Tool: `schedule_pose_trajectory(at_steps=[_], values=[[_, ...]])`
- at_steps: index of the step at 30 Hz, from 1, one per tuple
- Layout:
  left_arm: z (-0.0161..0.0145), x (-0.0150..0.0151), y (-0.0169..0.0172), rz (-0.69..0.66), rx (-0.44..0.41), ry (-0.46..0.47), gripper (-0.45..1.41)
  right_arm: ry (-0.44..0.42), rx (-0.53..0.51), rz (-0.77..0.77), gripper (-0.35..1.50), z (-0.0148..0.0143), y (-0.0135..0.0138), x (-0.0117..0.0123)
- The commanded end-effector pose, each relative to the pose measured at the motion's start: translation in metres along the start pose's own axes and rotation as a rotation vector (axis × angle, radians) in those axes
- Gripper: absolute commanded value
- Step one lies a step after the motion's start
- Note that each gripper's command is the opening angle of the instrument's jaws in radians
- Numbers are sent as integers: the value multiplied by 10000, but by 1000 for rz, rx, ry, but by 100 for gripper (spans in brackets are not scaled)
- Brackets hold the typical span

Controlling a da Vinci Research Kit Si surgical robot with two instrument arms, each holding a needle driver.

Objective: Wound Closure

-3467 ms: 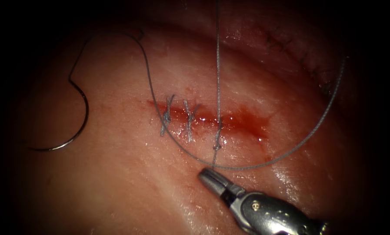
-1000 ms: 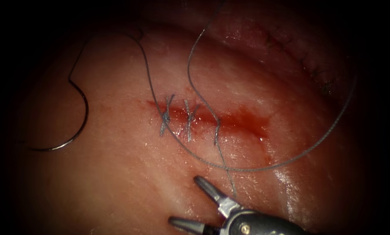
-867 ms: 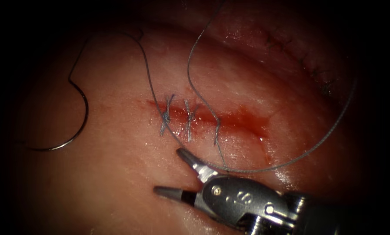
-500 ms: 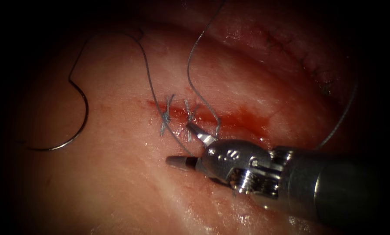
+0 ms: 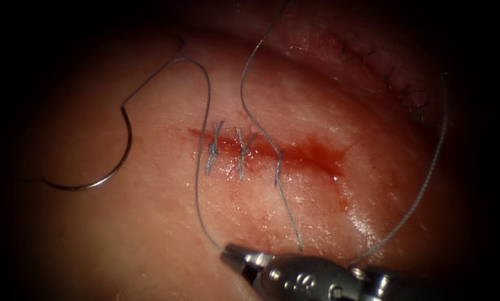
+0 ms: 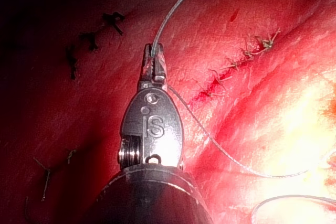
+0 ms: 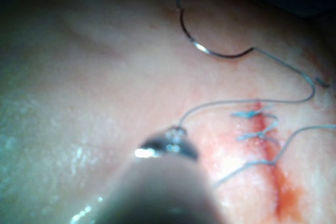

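Since a moment ago the right tool (image 5: 230,257) has clamped the thread (image 5: 200,184) and tugged the needle (image 5: 113,167) rightward; it lies loose left of the cut (image 5: 294,153), left tool (image 6: 153,56) pinching thread too, three stitches (image 5: 242,153) in, right end still gaping.

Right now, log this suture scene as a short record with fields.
Left pincer: shut on the thin grey thread
Right pincer: shut on the same thread, below the cut
Curved steel needle: lies on the tissue left of the cut, held by neither tool
Pale pink tissue: cut wet with red fluid
Grey knotted stitches: three across the cut
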Motion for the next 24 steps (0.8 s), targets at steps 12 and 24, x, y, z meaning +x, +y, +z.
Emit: schedule_pose_trajectory(at_steps=[12, 24], values=[[5, -8, -2, -1, -2, 2, -45, 91, 357, -150, -35, -92, -100, 3], [5, -9, -2, -6, -2, 2, -45, 384, 532, -138, 136, -205, -16, -63]])
